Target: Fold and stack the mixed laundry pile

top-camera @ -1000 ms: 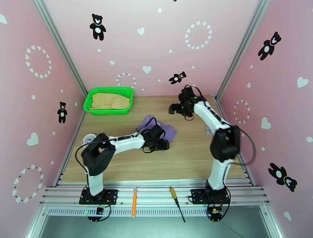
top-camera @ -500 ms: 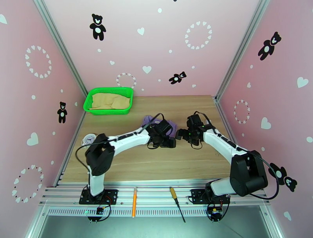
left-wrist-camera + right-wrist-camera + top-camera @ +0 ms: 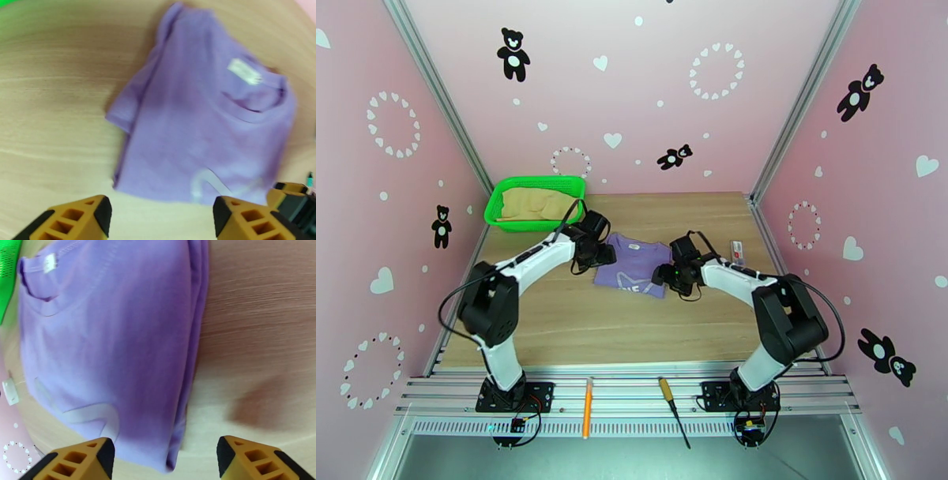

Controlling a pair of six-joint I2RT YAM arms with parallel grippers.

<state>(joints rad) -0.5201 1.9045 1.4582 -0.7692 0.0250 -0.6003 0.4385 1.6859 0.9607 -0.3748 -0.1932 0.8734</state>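
Lavender cloth is lying flat near the middle of the wooden table [image 3: 632, 331]: the purple shirt [image 3: 632, 264] is resting with its collar toward the far wall and its pale print toward the arms, and its sides seem to be tucked in, forming a narrow rectangle. The left gripper [image 3: 602, 254] is hovering at the shirt's left edge and the right gripper [image 3: 662, 276] at its right edge. Each is holding its jaws spread with nothing between them, probably flanking the shirt so both can take an edge for the next fold. The tan garment [image 3: 537, 205] is sitting in the green basket [image 3: 493, 215] at the far left corner, well apart, apparently waiting its turn.
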